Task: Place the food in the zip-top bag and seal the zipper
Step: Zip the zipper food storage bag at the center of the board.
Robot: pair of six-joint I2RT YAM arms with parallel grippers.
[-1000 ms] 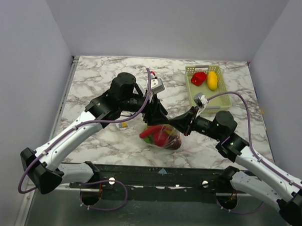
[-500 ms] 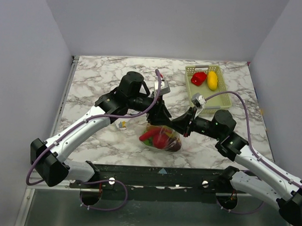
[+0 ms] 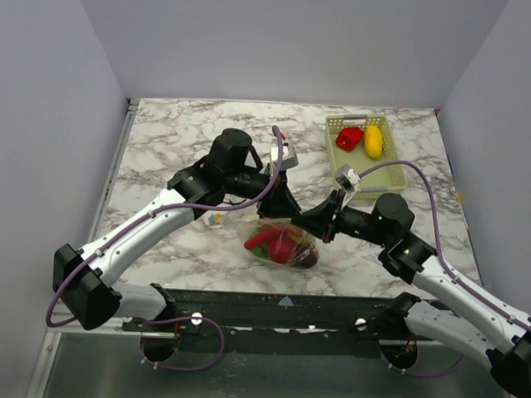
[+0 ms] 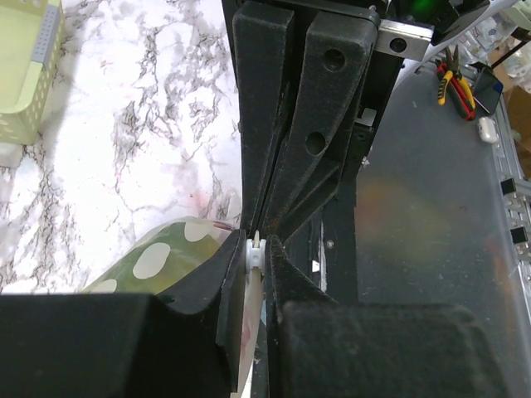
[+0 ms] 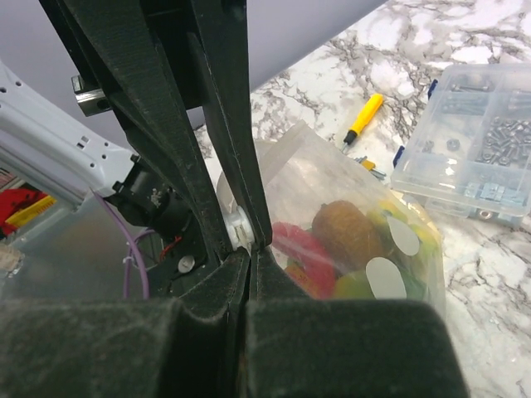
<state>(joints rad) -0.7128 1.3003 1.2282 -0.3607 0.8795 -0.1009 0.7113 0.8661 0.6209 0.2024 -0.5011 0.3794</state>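
Held up over the front middle of the marble table (image 3: pixel 162 142), the zip-top bag (image 3: pixel 283 244) is holding the food (image 3: pixel 277 242), red, green and maroon pieces bunched inside it. The left gripper (image 3: pixel 287 203) is now pinching the bag's upper edge with its jaws almost together on the film; a second ago they were standing wider. The right gripper (image 3: pixel 315 223) is staying clamped on the same edge just beside it, hardly moved. A red toy pepper (image 3: pixel 348 137) and a yellow toy (image 3: pixel 373 141) are still lying in the basket (image 3: pixel 386 169) at the far right.
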